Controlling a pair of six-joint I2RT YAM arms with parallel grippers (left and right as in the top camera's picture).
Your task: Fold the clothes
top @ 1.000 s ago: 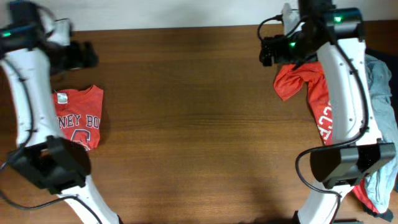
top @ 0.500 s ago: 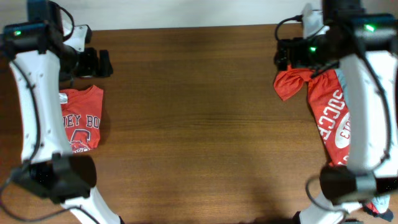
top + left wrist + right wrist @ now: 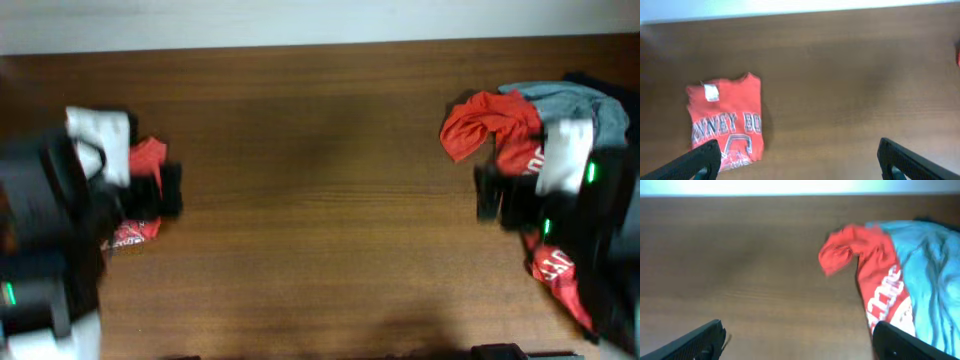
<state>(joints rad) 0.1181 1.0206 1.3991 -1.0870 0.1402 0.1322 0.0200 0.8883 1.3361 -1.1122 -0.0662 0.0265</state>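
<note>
A folded red T-shirt (image 3: pixel 726 120) with white lettering lies at the table's left; in the overhead view (image 3: pixel 146 160) my left arm hides most of it. A crumpled red shirt (image 3: pixel 490 118) with white print lies at the right edge, also in the right wrist view (image 3: pixel 865 255), against a grey-blue garment (image 3: pixel 575 100). My left gripper (image 3: pixel 800 162) is open and empty, high above the table, right of the folded shirt. My right gripper (image 3: pixel 800 342) is open and empty, above the left edge of the pile.
The brown wooden table (image 3: pixel 320 180) spans the view, with a pale wall strip (image 3: pixel 300 20) along its far edge. The grey-blue garment also shows in the right wrist view (image 3: pixel 930 265). Both arms are blurred in the overhead view.
Both arms have pulled back from the far edge toward the near side and up. The right arm now uncovers only the far end of the red and grey-blue clothes. The left arm now covers much of the folded shirt.
</note>
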